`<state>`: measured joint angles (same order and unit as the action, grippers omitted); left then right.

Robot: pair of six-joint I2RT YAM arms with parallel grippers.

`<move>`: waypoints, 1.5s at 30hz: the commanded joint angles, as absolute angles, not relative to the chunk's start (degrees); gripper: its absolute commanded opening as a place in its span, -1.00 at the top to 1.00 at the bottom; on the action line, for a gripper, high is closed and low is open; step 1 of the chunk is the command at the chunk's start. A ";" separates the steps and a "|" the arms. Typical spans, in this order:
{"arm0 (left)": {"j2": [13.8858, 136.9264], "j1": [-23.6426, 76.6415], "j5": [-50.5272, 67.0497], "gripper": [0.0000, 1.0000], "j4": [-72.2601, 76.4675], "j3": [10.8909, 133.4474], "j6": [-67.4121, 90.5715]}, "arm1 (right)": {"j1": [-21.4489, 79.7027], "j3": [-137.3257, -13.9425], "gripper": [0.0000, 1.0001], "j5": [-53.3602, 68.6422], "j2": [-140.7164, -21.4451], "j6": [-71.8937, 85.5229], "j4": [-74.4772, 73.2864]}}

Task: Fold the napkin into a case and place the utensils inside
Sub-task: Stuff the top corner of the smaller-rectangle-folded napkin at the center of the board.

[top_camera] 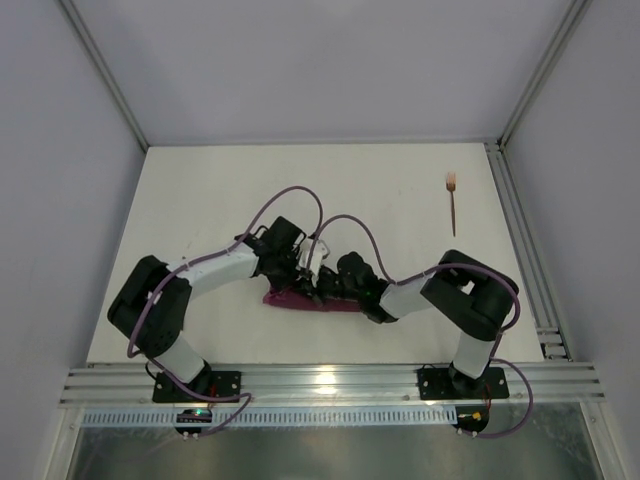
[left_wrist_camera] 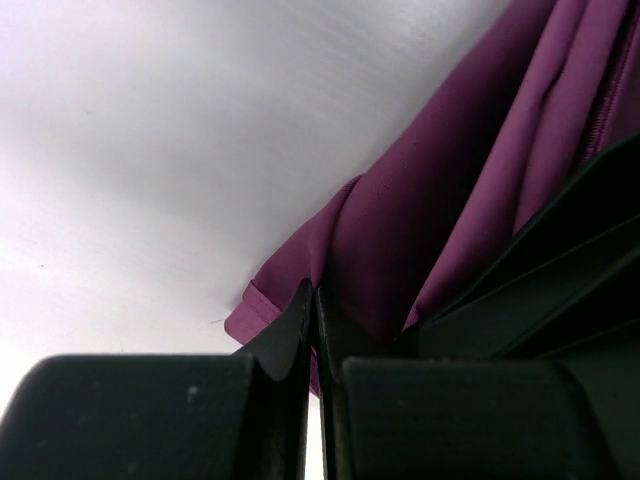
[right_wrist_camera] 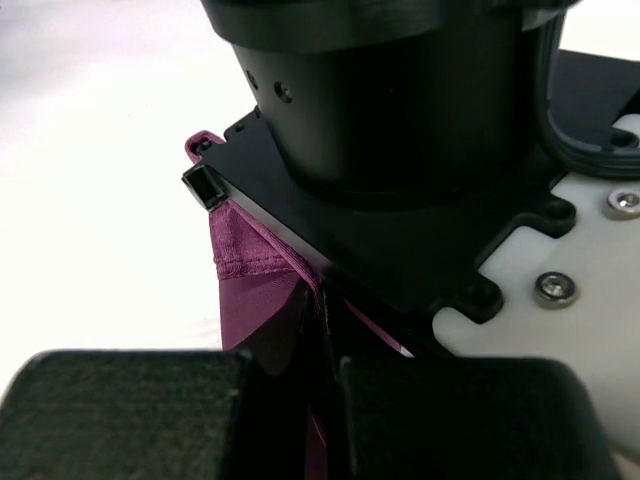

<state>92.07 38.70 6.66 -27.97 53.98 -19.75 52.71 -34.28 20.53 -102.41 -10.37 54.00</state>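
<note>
The maroon-purple napkin [top_camera: 288, 299] lies as a narrow folded strip near the table's front middle. My left gripper [top_camera: 304, 276] and right gripper [top_camera: 324, 287] meet over its left part, almost touching. In the left wrist view the left gripper [left_wrist_camera: 316, 300] has its jaws pinched together on a raised fold of the napkin [left_wrist_camera: 400, 230]. In the right wrist view the right gripper [right_wrist_camera: 323, 308] is shut on a hemmed edge of the napkin [right_wrist_camera: 250, 290], right against the left gripper's body [right_wrist_camera: 400, 150]. One copper utensil [top_camera: 452, 205] lies at the far right. No other utensil is in view.
An aluminium rail [top_camera: 330, 385] runs along the near edge and another [top_camera: 525, 250] along the right edge. Grey walls enclose the table on the left, back and right. Purple cables loop over both arms.
</note>
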 commanded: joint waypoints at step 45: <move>82.44 29.97 14.41 0.39 -25.05 54.84 -14.76 | 47.29 -38.67 0.93 17.58 -111.09 6.15 40.43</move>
<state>88.31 30.35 11.51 -31.53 52.69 -15.20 47.83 -40.34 19.33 -108.05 3.57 49.36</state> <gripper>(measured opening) 0.266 0.047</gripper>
